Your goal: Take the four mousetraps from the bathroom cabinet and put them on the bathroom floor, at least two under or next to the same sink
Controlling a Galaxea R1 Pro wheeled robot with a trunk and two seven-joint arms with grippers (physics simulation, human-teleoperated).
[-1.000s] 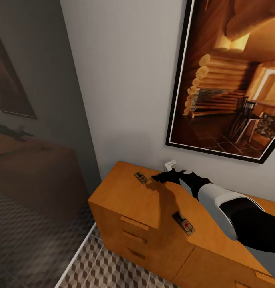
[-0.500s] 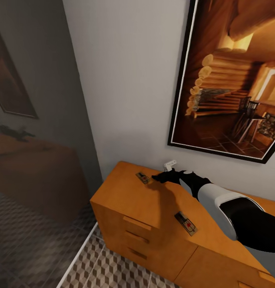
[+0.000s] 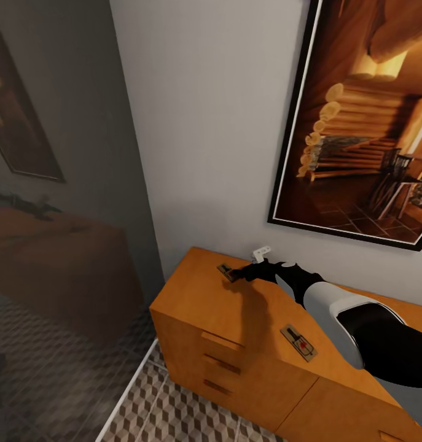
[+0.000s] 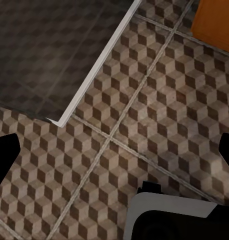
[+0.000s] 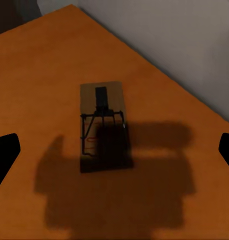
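Since a second ago: whole head picture slid rightward, so camera turned; arm's pose in the picture unchanged, gripper now closer over the far trap.
Head view, arm: right gripper [image 3: 242, 272], black, stretched toward 10 o'clock over the top of the wide orange-brown wooden cabinet [image 3: 235, 319] with slim bar handles.
Head view, target: small flat tan wooden mousetrap with dark wire [image 3: 227, 271] at the fingertips, near the cabinet's far left corner; touching or just above, cannot tell.
Head view, spare: second tan mousetrap with red mark [image 3: 298, 342] nearer the front edge, at 5 o'clock from the first, well apart.
Head view, surroundings: framed log-cabin picture [image 3: 370, 129] on the wall; cube-patterned brown and tan floor tiles [image 3: 174, 411] below.
Left wrist view: left gripper [image 4: 114, 155] wide apart, holding nothing, hanging over the tiles; white sill strip [image 4: 99, 65] crossing.
Right wrist view: fingers spread wide, black fingertips [image 5: 4, 155] at both edges, trap centred between them, shadow over its near end.
Doing it well: probably lower straight, keep board centred, close across the short sides clear of the wire, lift level.
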